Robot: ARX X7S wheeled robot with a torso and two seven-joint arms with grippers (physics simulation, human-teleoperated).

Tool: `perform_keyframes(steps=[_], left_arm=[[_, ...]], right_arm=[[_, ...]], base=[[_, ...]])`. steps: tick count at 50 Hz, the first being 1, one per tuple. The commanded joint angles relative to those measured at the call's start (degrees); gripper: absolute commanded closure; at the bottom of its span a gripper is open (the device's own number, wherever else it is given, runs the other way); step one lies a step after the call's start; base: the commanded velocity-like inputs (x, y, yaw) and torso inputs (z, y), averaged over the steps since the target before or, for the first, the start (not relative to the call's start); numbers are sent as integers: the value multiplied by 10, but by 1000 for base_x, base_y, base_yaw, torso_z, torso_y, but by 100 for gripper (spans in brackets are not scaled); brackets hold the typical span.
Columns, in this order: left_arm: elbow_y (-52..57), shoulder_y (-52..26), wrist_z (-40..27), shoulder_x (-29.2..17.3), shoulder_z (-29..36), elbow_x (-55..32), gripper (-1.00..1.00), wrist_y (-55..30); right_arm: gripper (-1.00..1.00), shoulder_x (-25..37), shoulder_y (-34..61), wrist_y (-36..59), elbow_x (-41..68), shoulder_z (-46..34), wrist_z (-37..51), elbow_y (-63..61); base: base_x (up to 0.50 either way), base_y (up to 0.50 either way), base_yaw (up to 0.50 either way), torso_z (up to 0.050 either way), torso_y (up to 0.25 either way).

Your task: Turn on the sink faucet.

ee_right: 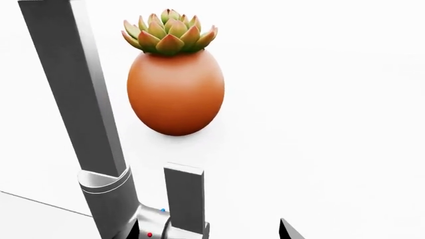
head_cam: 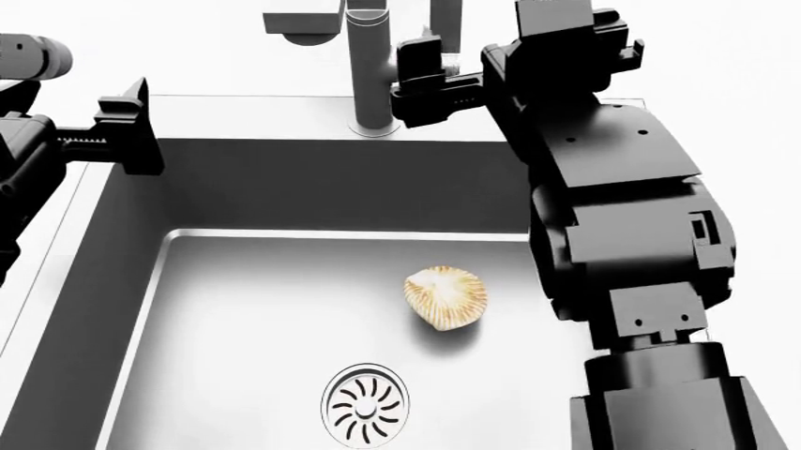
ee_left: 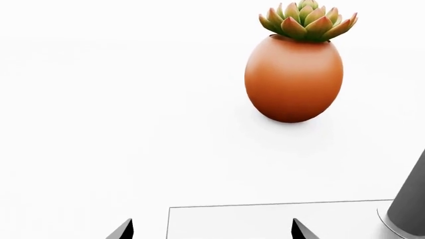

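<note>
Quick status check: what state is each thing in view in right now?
sink faucet: upright, no water running.
faucet handle: standing up, between the right gripper's fingers, not clamped.
right gripper: open.
left gripper: open, empty.
sink: dry.
shell: lying on sink floor.

The sink faucet (head_cam: 367, 75) stands behind the sink (head_cam: 225, 187), on the back rim. In the sink lie 2 things: a shell (head_cam: 447, 297) near the middle, and the drain (head_cam: 366, 405) in front of it. The right gripper (head_cam: 419, 89) is just right of the faucet, maybe touching its lever (ee_right: 184, 199). The left gripper (head_cam: 131, 127) is over the sink's back left corner. A potted succulent (ee_right: 174, 84) sits behind the faucet.
</note>
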Motion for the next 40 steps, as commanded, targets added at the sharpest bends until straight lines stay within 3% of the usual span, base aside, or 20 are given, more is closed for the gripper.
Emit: perform_keyframes(steps=[1,10,22,23,35,40], left_arm=[[-8,4,0,3,1,-1,-100,4],[-12,11,3,0,0,-4,-100,8],[-21,17,5,0,-1,-5,-100,15],[-20,17,6,-2,-1,-6,-100,14],[-26,18,5,1,2,-5,-100,18],[-24,20,4,-2,0,-6,-100,18]], right_arm=[[-100,-42,74,-99,-20,-18,-31,187],[-100,-65,131,-201,-24,-12,-33,344],[-100,-71,124,-214,-42,19,-17,353],[100,-72,124,-215,-42,21,-16,352],[100,-68,117,-224,-53,37,5,348],[100,-52,74,-172,-44,40,27,247]], base=[[0,0,0,0,0],[0,0,0,0,0],[0,0,0,0,0],[0,0,0,0,0],[0,0,0,0,0],[0,0,0,0,0]])
